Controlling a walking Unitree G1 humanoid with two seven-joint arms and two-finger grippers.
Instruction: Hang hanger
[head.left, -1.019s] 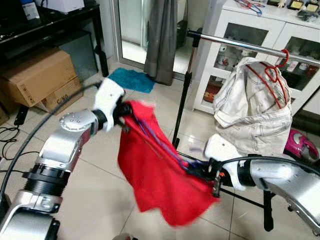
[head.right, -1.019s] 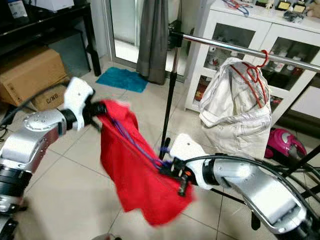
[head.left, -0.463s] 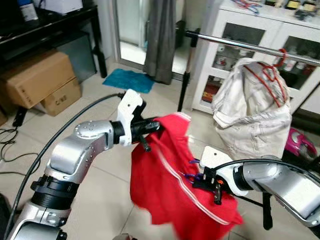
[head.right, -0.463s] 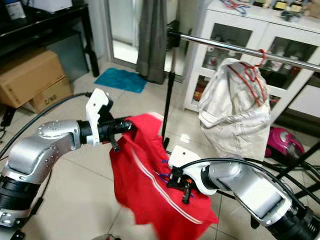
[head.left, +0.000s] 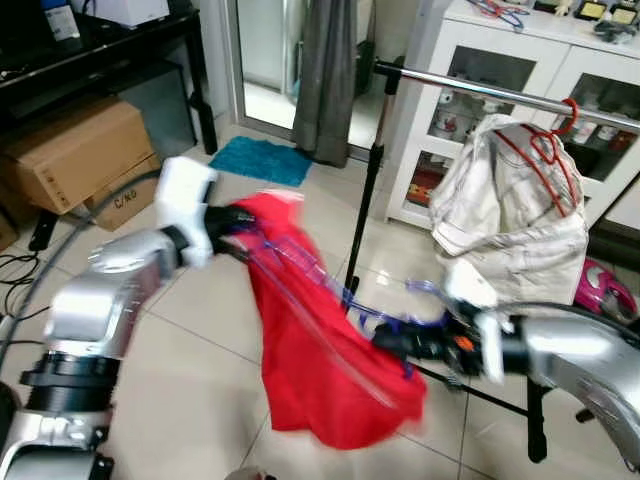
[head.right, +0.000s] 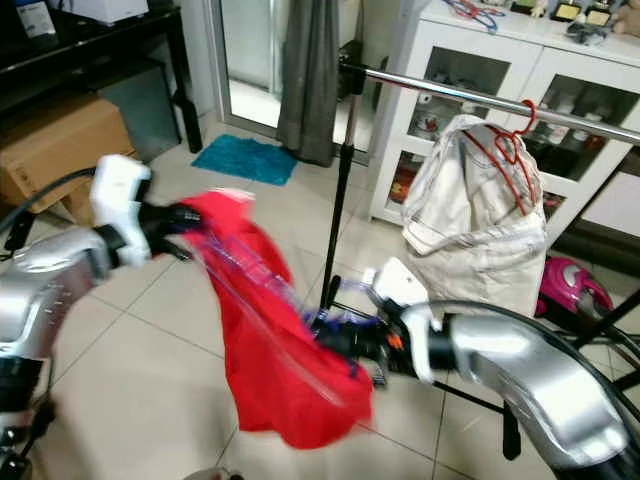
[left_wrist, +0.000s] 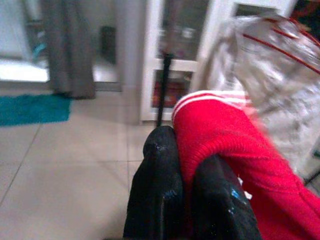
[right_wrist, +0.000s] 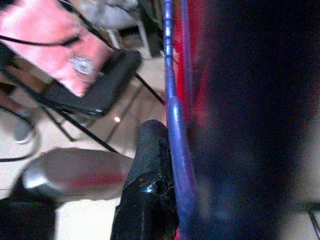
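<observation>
— While everything blurs, what differs from half a second ago?
— My left gripper (left_wrist: 192, 165), clamping the red shirt (head.left: 320, 350), swung leftward; my right gripper (head.left: 392, 343) seemingly pinches the blue hanger (right_wrist: 176, 135) lower, short of the rail (head.left: 500, 92).

since half a second ago the left tool (head.left: 232, 220) has swung back out toward the robot's left and a little higher, away from the rack's upright pole, carrying the top of the red garment (head.left: 320, 350) with it. the right tool (head.left: 392, 342) has moved slightly higher. between them the blue hanger (head.left: 300, 275) and the cloth are now drawn out into a long slant, much as a second ago, and both arms are blurred.
</observation>
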